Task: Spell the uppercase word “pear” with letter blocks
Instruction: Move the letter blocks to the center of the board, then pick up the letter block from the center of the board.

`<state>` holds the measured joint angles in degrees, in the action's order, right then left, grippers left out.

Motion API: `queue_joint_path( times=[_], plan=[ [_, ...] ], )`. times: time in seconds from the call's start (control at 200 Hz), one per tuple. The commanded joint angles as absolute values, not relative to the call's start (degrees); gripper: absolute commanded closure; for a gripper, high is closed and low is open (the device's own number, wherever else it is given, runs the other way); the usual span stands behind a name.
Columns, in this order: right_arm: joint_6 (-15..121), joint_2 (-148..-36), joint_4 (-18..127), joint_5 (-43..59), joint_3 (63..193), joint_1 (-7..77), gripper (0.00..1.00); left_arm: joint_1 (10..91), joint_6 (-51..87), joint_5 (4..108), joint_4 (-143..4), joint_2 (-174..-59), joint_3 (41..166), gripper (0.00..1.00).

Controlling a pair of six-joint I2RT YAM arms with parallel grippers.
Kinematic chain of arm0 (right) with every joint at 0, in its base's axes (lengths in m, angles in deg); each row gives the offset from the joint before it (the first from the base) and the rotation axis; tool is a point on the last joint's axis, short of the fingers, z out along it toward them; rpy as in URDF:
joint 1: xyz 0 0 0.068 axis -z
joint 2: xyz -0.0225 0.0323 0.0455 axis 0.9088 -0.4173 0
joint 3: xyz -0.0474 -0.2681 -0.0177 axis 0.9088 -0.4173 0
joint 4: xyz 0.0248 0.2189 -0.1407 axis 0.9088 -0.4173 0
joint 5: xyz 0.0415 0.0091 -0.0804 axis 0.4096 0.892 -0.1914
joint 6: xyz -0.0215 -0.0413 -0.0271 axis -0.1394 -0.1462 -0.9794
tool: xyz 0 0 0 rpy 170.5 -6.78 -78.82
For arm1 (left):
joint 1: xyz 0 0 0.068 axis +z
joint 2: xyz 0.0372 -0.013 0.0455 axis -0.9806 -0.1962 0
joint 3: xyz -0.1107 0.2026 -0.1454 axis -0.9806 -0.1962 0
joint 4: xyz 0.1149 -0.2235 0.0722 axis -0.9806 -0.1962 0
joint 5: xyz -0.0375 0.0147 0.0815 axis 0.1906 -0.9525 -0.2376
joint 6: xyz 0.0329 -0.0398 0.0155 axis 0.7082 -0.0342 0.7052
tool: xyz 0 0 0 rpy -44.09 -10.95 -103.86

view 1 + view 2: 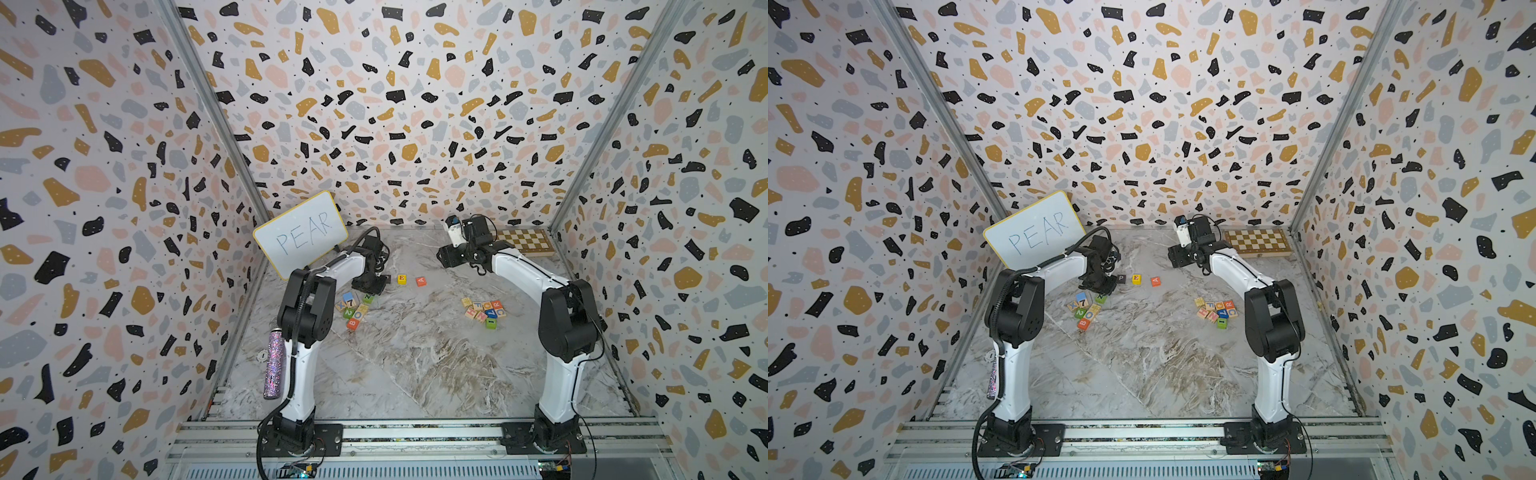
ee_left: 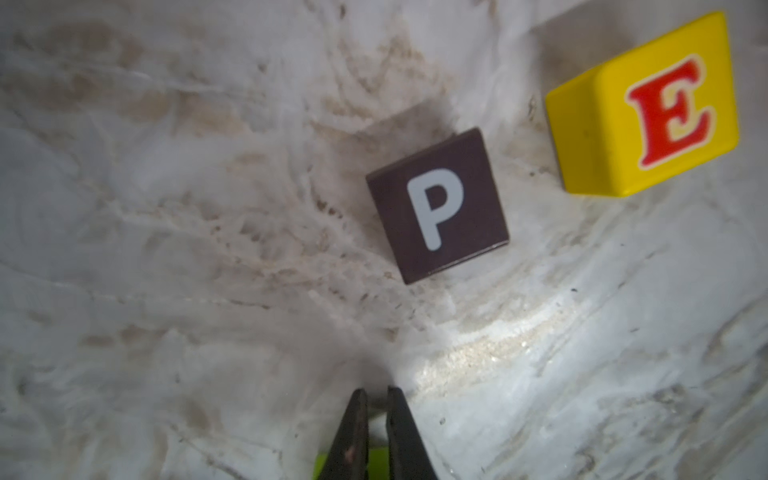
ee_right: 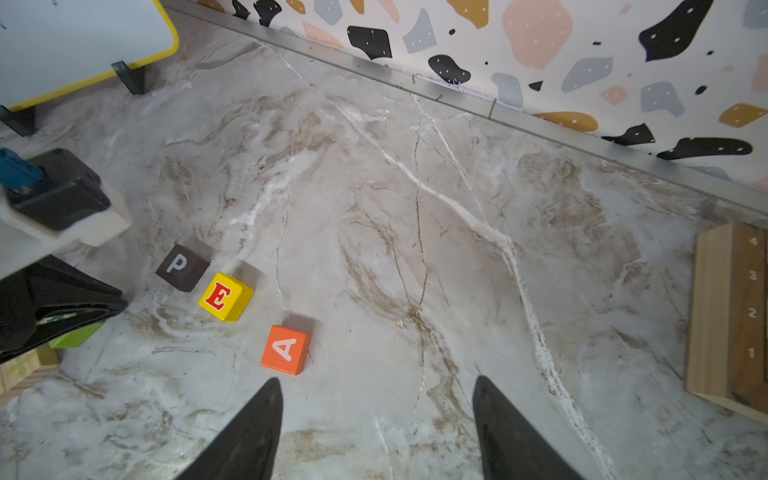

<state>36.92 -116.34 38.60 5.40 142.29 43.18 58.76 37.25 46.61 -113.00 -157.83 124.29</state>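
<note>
Three letter blocks lie in a row on the marble table: dark P point(image 2: 436, 205) point(image 1: 1121, 278), yellow E point(image 2: 642, 108) point(image 1: 401, 279) and orange-red A point(image 3: 286, 349) point(image 1: 421, 281). An orange-red R block point(image 1: 496, 305) sits in the right-hand pile. My left gripper point(image 2: 377, 392) point(image 1: 1111, 286) is low over the table just left of the P, jaws shut with nothing between them. My right gripper point(image 3: 376, 382) point(image 1: 442, 255) hangs open and empty above the table, back and to the right of the A.
A yellow-rimmed whiteboard point(image 1: 300, 234) reading PEAR leans at the back left. A chessboard point(image 1: 524, 241) lies at the back right. Other blocks sit in a left pile point(image 1: 353, 309), a green one point(image 3: 77, 336) under the left gripper. A glitter bottle point(image 1: 274, 359) stands by the left arm.
</note>
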Motion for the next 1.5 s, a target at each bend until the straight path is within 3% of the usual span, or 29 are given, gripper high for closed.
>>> queue_joint_path(
  times=[0.0,0.355,0.451,0.506,0.646,0.721,0.801,0.891,1.056,1.272,1.332,1.497],
  plan=[
    [37.72,-114.69,38.67,6.17,142.49,42.95,0.27,58.84,36.69,45.04,-114.77,-156.25,122.25,0.87],
    [25.51,-119.17,33.68,5.50,145.40,41.27,0.25,58.83,35.11,42.61,-112.48,-144.67,108.23,0.86],
    [17.89,-119.14,35.29,6.08,143.39,41.50,0.18,58.85,34.82,43.89,-111.61,-141.25,107.10,0.84],
    [12.68,-119.87,33.71,9.45,143.69,42.05,0.14,58.82,34.96,45.48,-110.89,-139.38,107.53,0.79],
    [3.93,-122.95,26.99,23.65,149.04,44.90,0.09,58.82,35.96,52.55,-108.02,-134.57,109.28,0.43],
    [0.18,-124.43,26.20,26.31,150.58,44.92,0.09,58.49,35.69,57.11,-105.24,-132.40,109.47,0.37],
    [-4.03,-125.24,28.33,22.63,148.85,43.04,0.08,57.63,34.69,59.74,-104.14,-132.00,110.74,0.26],
    [-7.99,-127.28,29.55,19.70,148.47,41.30,0.08,56.57,33.20,61.39,-105.86,-133.80,113.20,0.27],
    [-11.01,-129.48,33.25,24.11,148.30,41.52,0.09,54.80,32.09,61.15,-106.23,-135.19,113.96,0.26],
    [-13.09,-134.88,31.26,24.89,153.88,42.14,0.10,53.16,31.70,58.89,-105.29,-134.23,113.56,0.16],
    [-13.71,-136.30,29.98,24.81,155.66,42.20,0.11,52.86,31.37,59.42,-104.84,-134.05,113.20,0.00],
    [-15.10,-138.20,29.43,25.80,156.97,42.15,0.15,52.31,31.26,59.54,-104.92,-133.97,112.74,0.01]
  ],
)
